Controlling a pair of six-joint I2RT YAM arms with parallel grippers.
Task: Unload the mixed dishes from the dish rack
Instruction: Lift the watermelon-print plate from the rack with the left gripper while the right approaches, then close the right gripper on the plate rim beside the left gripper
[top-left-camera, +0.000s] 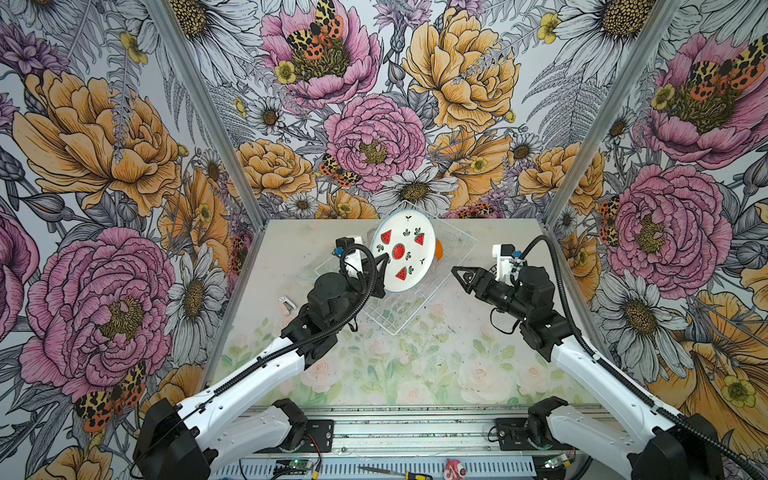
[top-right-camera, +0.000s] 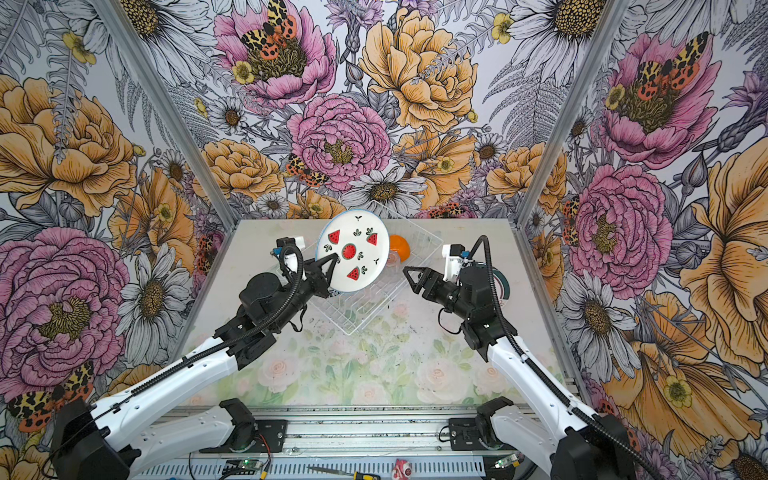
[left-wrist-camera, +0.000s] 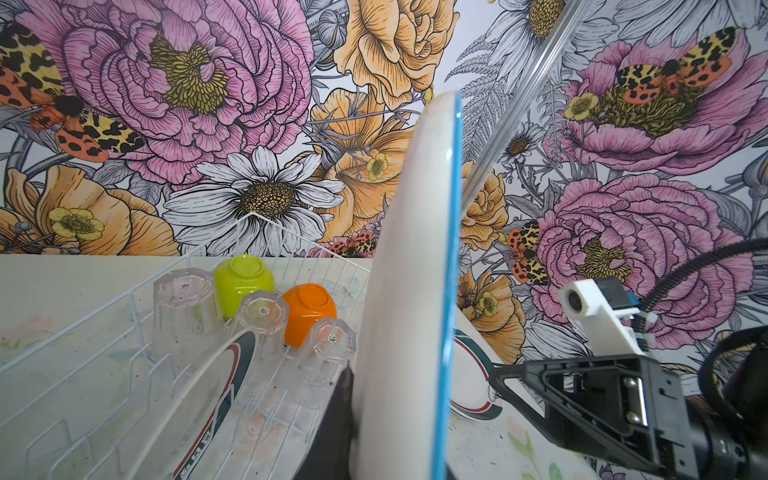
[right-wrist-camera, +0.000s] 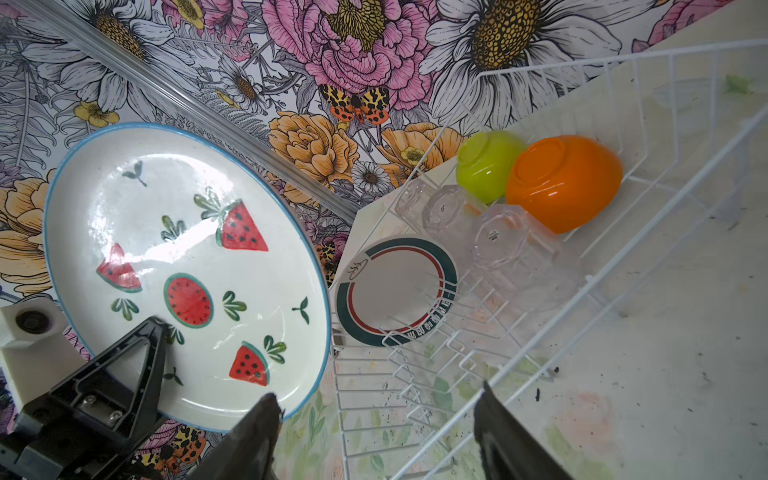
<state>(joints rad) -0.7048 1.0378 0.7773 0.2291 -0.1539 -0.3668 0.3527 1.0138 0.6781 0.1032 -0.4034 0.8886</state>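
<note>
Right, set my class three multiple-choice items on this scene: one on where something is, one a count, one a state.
1. Where is the watermelon plate? A) lifted in the left gripper; B) flat on the table; C) standing in a rack slot.
2. How many clear tumblers are in the dish rack? A) one; B) three; C) five.
3. The right gripper is: A) shut on a bowl; B) open and empty; C) shut on a tumbler.
Answers: 1 A, the gripper pinches the plate's edge in mid-air; 2 B, three upturned bases show; 3 B, its jaws stand apart with nothing between.
</note>
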